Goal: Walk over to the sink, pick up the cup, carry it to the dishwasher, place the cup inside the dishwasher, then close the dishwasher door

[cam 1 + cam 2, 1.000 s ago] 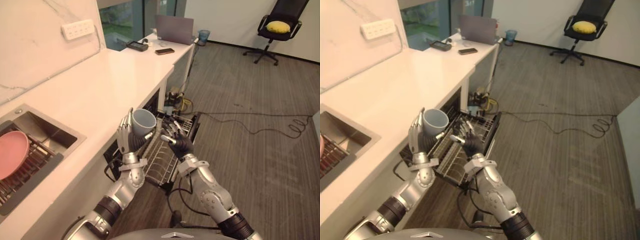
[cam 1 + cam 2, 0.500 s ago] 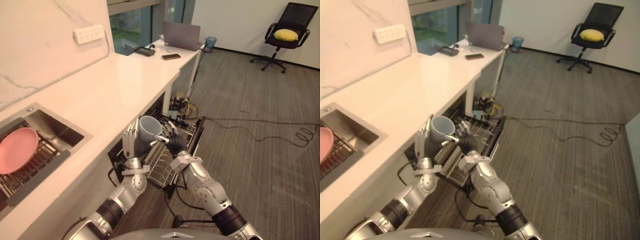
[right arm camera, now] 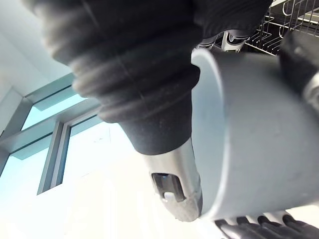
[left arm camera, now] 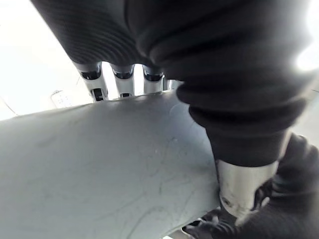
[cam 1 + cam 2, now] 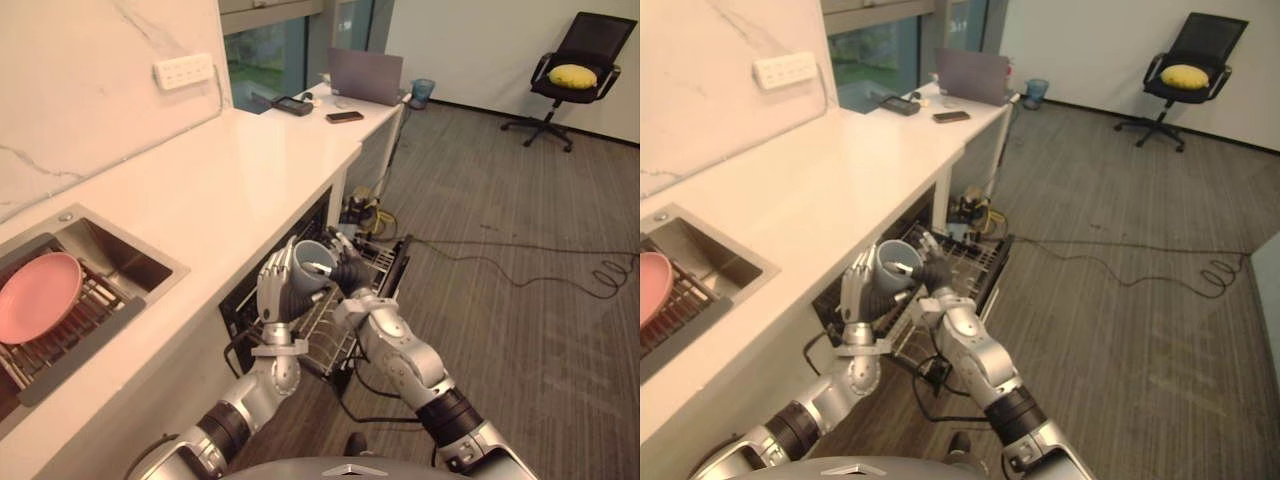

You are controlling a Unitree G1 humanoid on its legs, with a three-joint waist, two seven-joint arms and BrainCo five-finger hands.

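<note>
Grey cup (image 5: 312,262): over the dishwasher rack (image 5: 322,322), between my hands.
Left hand (image 5: 276,290): fingers and thumb clasp its side.
Right hand (image 5: 350,276): open, thumb reaching into its mouth.

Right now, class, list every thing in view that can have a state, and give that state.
cup: in the air, held by the left hand.
left hand: shut on the cup.
right hand: open, at the cup's rim.
dishwasher rack: pulled out from under the counter.
laptop: lid up.
pink plate: lying in the sink.
</note>
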